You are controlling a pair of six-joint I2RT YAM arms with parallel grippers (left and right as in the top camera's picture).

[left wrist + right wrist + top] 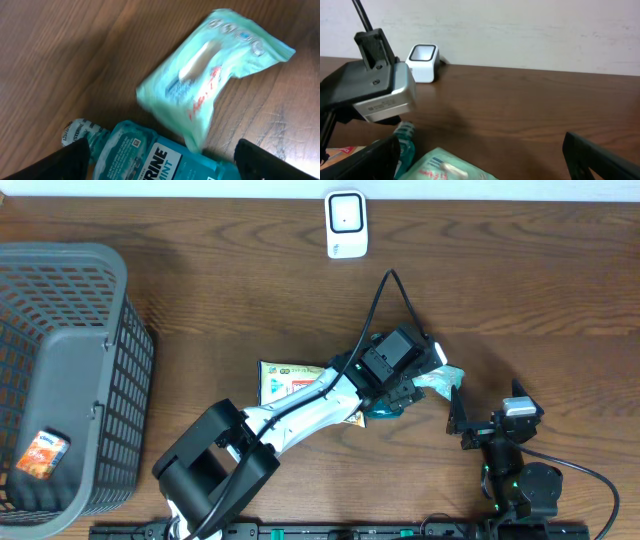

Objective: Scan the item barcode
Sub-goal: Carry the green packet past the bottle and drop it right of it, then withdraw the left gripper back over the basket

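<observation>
Nearest, the right tool [481, 142] stands wide and empty at the near right of the worktop [200, 300]. Just beyond it the left tool [162, 147] hangs over the middle, its fingers [75, 160] spread wide and holding nothing. A teal mouthwash bottle [150, 160] lies beneath it. A mint-green pouch [210, 75] lies free just past the fingertips, to their right, its lower edge overlapping the bottle.

The pouch looks to be the item, and the step in hand is the release, the pouch just let go. The next move calls for drawing the left tool away and leaving the pouch where it lies. The white scanner [347, 225] stands at the far edge.

The pouch is soft, crinkled film, pale green with a whitish flap and red and blue print. It is blurred in the left wrist view, and no barcode shows.

Left of the bottle lies a flat packet [285, 380]. At the far left a grey basket [60, 255] holds an orange packet [42, 452].
</observation>
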